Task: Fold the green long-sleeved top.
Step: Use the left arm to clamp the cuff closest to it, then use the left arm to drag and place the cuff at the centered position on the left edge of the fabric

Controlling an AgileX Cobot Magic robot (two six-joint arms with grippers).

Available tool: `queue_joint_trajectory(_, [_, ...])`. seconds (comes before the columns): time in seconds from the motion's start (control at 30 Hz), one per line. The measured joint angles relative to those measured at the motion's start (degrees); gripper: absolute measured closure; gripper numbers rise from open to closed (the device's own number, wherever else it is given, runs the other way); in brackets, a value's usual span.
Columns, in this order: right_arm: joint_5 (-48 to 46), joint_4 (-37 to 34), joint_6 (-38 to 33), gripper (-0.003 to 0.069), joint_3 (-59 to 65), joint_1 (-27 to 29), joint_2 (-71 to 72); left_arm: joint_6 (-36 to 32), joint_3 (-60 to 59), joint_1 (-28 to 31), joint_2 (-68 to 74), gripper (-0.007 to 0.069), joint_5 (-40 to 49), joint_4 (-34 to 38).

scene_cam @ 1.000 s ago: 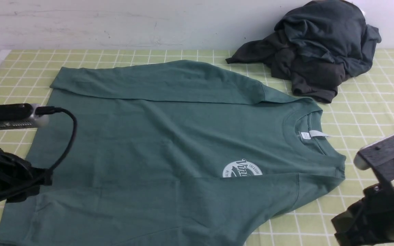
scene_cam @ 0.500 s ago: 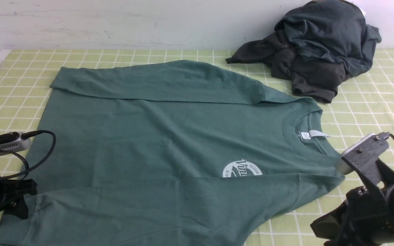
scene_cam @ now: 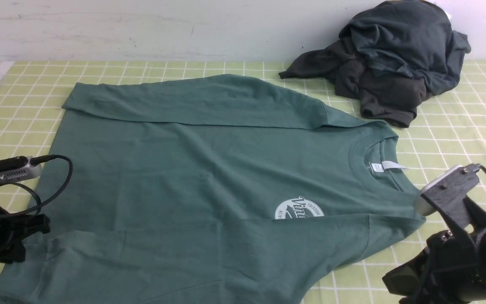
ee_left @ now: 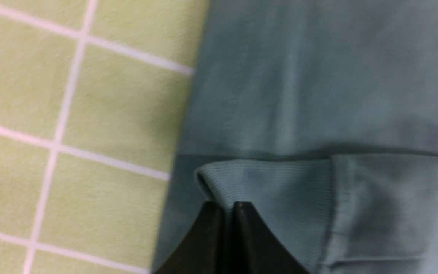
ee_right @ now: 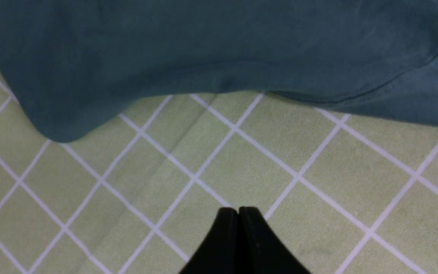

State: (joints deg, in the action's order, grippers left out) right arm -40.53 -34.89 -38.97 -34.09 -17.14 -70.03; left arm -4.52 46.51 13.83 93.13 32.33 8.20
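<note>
Green long-sleeved top (scene_cam: 209, 169), one, left pincer (ee_left: 224, 205) nipping its cuff (ee_left: 272, 182)

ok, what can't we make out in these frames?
Round white chest logo on the muted teal-green long-sleeved top: front view, lower half under the folded sleeve.
Top's near edge: front view, cut off by the bottom edge.
Left gripper, shut at the ribbed cuff: left wrist view, its tips hide whether cloth is pinched.
Dark crumpled garment pile: front view, piece count unclear.
White neck label: front view, print too small.
</note>
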Motion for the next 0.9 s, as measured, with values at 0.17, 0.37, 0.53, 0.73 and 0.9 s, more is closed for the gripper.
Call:
queue_joint_trajectory(0.17, [0.0, -0.1, 0.0, 0.0669, 0.0, 0.0, 0.0, -0.4, 0.1, -4.1, -7.7, 0.0618, 0.2, -1.2])
queue_joint_trajectory(0.37, [0.2, -0.1, 0.0, 0.0669, 0.0, 0.0, 0.0, -2.8, 3.8, -9.3, -20.5, 0.0618, -7.8, -1.0])
queue_joint_trajectory(0.53, [0.2, -0.1, 0.0, 0.0669, 0.0, 0.0, 0.0, -2.8, 9.2, -9.6, -21.0, 0.0618, -11.5, -0.5])
queue_joint_trajectory(0.73, [0.6, -0.1, 0.0, 0.0669, 0.0, 0.0, 0.0, -2.8, 17.4, -9.6, -10.6, 0.0618, -8.3, -0.4])
queue_joint_trajectory(0.9, [0.6, -0.1, 0.0, 0.0669, 0.0, 0.0, 0.0, -2.1, 28.8, -8.4, 7.3, 0.0561, -1.6, -0.9])
